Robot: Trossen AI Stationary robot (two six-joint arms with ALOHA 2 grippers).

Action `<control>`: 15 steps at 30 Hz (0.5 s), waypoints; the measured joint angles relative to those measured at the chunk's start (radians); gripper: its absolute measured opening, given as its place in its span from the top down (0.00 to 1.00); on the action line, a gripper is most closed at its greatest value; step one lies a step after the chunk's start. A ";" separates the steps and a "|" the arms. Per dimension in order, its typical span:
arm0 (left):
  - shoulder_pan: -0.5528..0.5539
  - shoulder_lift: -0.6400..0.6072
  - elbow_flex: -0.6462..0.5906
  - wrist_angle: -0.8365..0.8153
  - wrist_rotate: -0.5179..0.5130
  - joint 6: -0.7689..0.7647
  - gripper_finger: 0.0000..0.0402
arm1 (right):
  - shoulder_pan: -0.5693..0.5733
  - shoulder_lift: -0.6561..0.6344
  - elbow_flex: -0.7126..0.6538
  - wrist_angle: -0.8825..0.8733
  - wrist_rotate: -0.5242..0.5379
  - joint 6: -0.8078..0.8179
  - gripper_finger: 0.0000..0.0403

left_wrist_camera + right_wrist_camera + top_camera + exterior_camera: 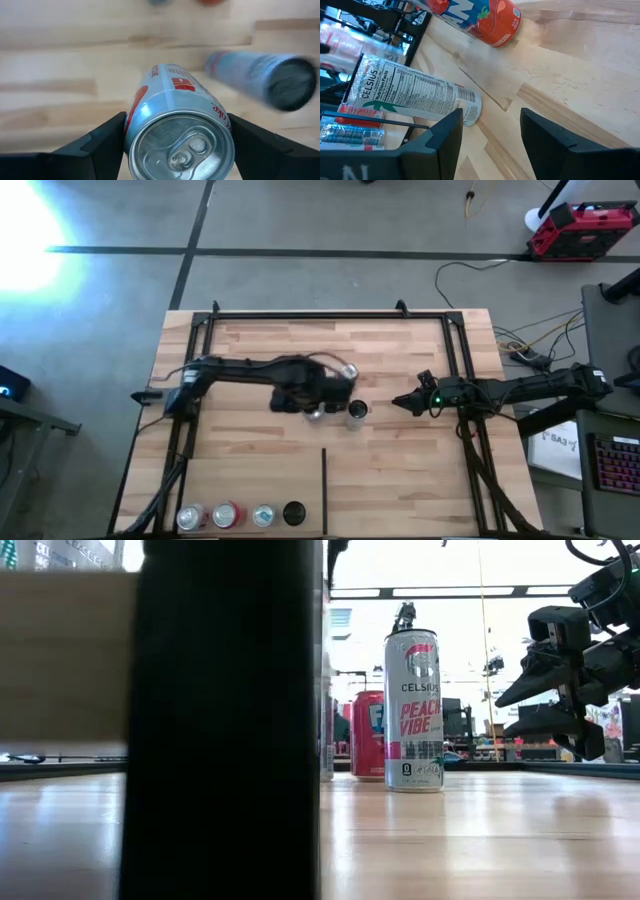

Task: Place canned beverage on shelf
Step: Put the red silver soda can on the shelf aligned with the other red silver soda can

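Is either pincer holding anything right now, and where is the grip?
The left pincer holds a can, fingers on opposite sides of its body near the top end. The right pincer holds nothing.

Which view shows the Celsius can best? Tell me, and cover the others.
The low view: the Celsius can stands upright on the shelf, label readable. High view shows only its top. Right wrist view shows its nutrition panel. Left wrist view shows it blurred behind the gripped can.

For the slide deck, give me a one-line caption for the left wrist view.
Left tool closed around a silver can above the wooden shelf, a second can just beyond it.
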 joint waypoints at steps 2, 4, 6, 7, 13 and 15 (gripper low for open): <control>-0.032 -0.055 -0.089 -0.004 0.001 -0.067 0.30 | 0.000 0.000 0.000 0.000 0.000 0.000 0.55; -0.066 -0.120 -0.190 -0.009 0.018 -0.141 0.30 | 0.000 0.000 0.000 0.000 0.000 0.000 0.55; -0.105 -0.194 -0.287 -0.007 0.029 -0.217 0.30 | 0.000 0.000 0.000 0.000 0.000 0.000 0.55; -0.126 -0.233 -0.331 -0.007 0.035 -0.257 0.30 | 0.000 0.000 0.000 0.000 0.000 0.000 0.55; -0.275 -0.446 -0.526 -0.007 0.037 -0.508 0.30 | 0.000 0.000 0.000 0.000 0.000 0.000 0.55; -0.334 -0.502 -0.579 -0.006 0.037 -0.587 0.30 | 0.000 0.000 0.000 0.000 0.000 0.000 0.55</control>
